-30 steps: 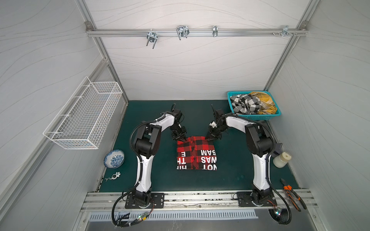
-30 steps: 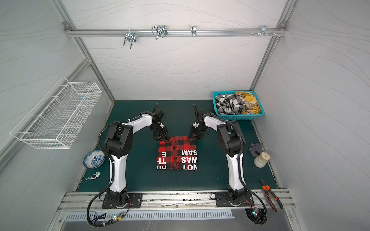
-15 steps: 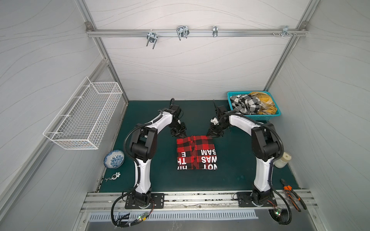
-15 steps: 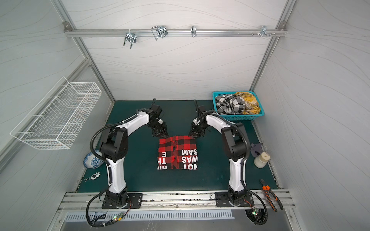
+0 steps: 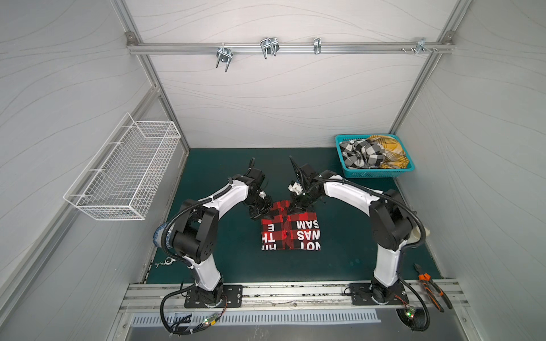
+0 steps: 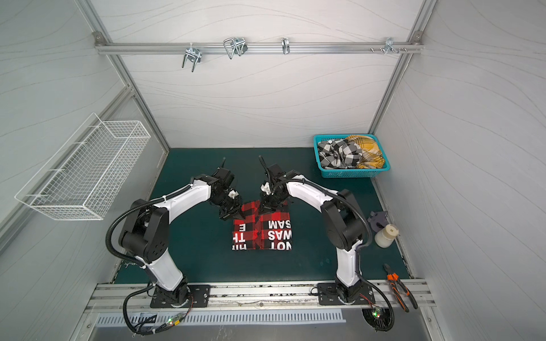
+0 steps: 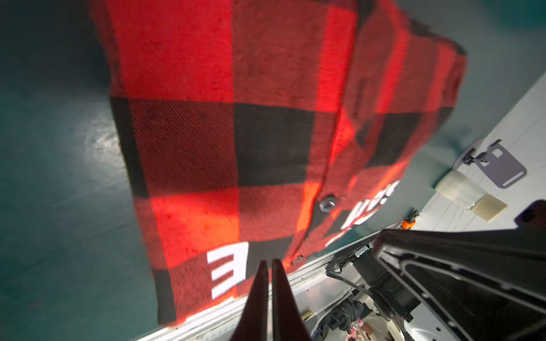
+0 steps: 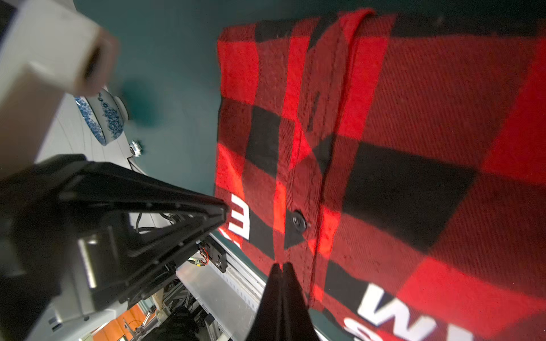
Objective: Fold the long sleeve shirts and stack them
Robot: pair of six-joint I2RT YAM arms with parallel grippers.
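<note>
While the folded red-and-black buffalo plaid shirt with white lettering (image 5: 291, 231) lies flat at the centre of the dark green bench (image 5: 236, 259), the left tool (image 7: 269, 263) sits at its far left corner, jaws narrowed almost together. The right tool (image 8: 280, 265) sits at the middle of the far edge, jaws pressed together. The black-and-white check shirt (image 5: 362, 153) and the mustard-yellow plaid shirt (image 5: 390, 150) lie crumpled in the teal plastic basket (image 5: 373, 174) at the bench's far right corner.

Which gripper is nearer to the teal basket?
Right. The right gripper is at the far edge of the red shirt, toward the teal basket; the left gripper is at its far-left corner, farther off.
</note>
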